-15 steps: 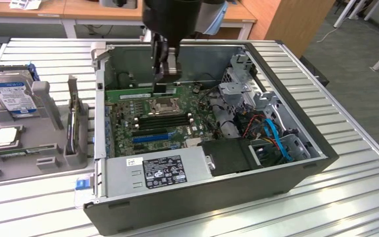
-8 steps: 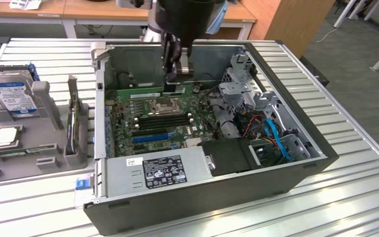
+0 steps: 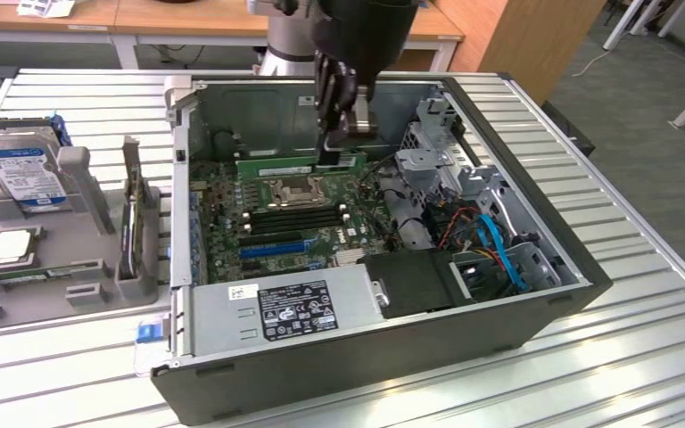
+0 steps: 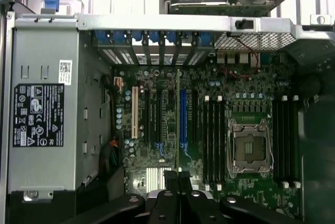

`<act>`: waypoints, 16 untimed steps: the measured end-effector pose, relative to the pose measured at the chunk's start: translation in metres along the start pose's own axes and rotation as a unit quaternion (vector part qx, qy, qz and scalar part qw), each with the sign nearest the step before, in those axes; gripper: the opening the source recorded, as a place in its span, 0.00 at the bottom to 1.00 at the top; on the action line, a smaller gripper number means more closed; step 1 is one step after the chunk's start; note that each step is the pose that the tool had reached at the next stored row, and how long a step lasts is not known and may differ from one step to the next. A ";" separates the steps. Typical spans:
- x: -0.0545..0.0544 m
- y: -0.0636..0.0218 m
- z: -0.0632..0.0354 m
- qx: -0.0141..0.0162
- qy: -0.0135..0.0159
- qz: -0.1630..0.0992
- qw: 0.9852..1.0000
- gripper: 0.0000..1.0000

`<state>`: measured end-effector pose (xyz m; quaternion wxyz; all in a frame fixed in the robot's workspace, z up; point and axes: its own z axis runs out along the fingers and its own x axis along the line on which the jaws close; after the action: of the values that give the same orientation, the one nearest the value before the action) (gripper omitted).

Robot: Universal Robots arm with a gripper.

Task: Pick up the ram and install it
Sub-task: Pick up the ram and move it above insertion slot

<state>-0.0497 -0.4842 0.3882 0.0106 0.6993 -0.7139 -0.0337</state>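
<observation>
The fingers (image 3: pixel 340 147) are pinched almost closed on the top edge of the ram (image 3: pixel 285 167). It hangs inside the open case (image 3: pixel 533 321) over the motherboard (image 3: pixel 229 236), long edge down (likely so its contacts face the board), parallel to the black slots (image 3: pixel 295 214).

The arm (image 3: pixel 281 36) is silver-grey with a black wrist housing and a black, linkage-fingered end effector (image 3: pixel 340 143).

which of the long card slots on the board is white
The white slot is the one nearest the power supply; the other long slots are black, apart from a blue slot.
</observation>
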 end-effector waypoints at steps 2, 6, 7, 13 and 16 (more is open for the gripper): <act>0.000 -0.0042 -0.0002 0.000 0.000 0.000 1.000 0.12; 0.000 -0.0053 -0.0003 0.000 0.000 0.000 1.000 0.12; 0.000 -0.0053 -0.0003 0.000 0.000 0.000 1.000 0.12; -0.001 -0.0054 -0.0002 0.000 0.000 0.000 1.000 0.12; -0.003 -0.0053 0.0000 0.000 0.000 0.000 1.000 0.12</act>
<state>-0.0444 -0.4810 0.3880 0.0105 0.6993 -0.7139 -0.0337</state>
